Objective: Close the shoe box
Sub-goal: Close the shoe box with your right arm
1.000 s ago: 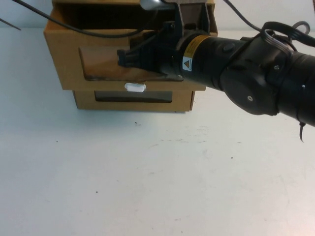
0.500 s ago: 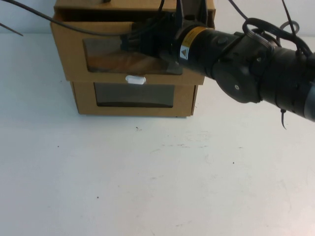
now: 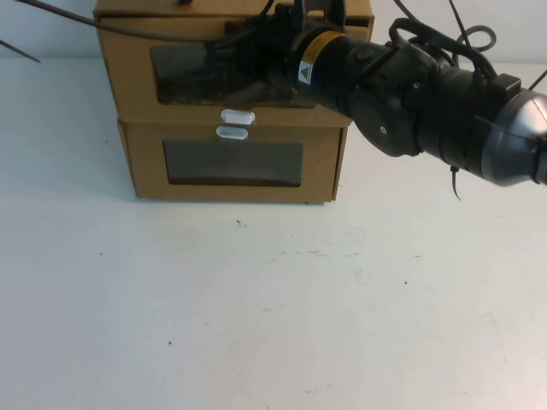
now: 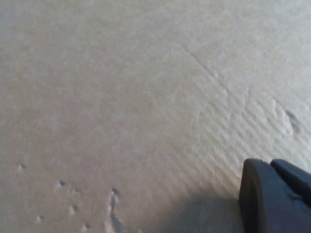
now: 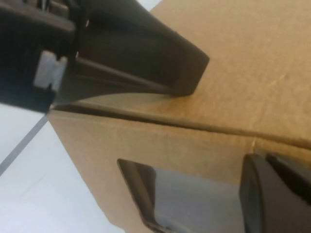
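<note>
The shoe box (image 3: 128, 77) is the upper of two stacked brown cardboard boxes, with a clear window and a white pull tab (image 3: 237, 115) below it. Its drawer front stands about level with the front of the lower box (image 3: 145, 162). My right gripper (image 3: 232, 53) is shut and empty, its tip against the window of the drawer front; it also shows in the right wrist view (image 5: 277, 194) next to the box's top edge (image 5: 243, 87). My left gripper (image 3: 320, 15) is shut and rests on the box's top, seen close against bare cardboard (image 4: 277, 199).
The lower box has its white tab (image 3: 232, 132) above its window. The white table (image 3: 273, 307) stretches in front of the boxes. The right arm (image 3: 427, 102) crosses from the right at the height of the upper box. Cables hang over the box's top.
The right gripper has pushed the upper drawer front backwards. The front stuck out well past the lower box and now stands about level with it. The right arm moved up and back with it.
</note>
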Robot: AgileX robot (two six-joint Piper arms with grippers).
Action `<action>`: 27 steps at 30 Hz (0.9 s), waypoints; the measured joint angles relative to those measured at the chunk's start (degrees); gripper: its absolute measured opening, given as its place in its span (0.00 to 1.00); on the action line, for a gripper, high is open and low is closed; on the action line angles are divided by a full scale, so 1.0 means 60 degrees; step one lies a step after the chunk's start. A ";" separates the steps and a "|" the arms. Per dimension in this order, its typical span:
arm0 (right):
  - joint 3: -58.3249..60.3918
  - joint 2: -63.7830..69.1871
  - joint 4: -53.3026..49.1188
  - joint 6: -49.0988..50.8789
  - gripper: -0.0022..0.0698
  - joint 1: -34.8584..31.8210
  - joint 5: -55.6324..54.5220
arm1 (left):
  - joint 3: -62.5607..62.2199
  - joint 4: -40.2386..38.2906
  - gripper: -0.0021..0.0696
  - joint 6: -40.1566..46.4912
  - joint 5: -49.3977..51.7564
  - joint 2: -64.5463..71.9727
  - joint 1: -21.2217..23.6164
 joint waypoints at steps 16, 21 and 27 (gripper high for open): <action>-0.0042 0.0567 0.0000 0.0281 0.01 -0.0454 -0.0909 | 0.0000 0.0000 0.02 0.0000 -0.0045 0.0000 0.0000; -0.0042 0.0285 -0.0222 0.0651 0.01 -0.0383 0.0207 | 0.0000 0.0001 0.02 0.0000 -0.0045 -0.0036 0.0000; -0.0042 -0.0878 -0.0649 0.0547 0.01 0.0223 0.2100 | 0.0000 0.0371 0.02 0.0000 -0.0233 -0.0322 0.0000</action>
